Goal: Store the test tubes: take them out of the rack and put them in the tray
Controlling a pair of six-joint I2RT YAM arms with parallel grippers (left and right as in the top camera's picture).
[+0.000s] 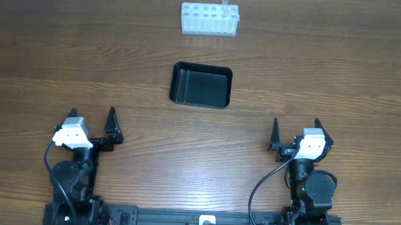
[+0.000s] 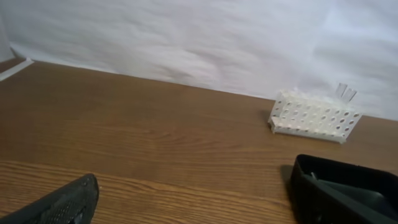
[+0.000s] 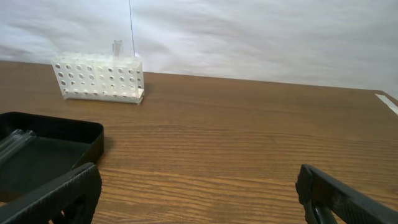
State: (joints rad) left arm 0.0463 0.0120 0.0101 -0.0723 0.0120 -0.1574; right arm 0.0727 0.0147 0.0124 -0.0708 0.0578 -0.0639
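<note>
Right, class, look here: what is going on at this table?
Nothing is being handled. The left end effector and right end effector are both open and empty, well short of the black tray. Beyond it, two test tubes stand in the white rack.

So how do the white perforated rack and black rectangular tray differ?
The white perforated rack is a tall holed block; the black rectangular tray, a low open dish. On the wooden table, the rack stands near the far edge, the tray near the middle. Clear test tubes stand upright in the rack, others lie in the tray. Both are rectangular.
</note>
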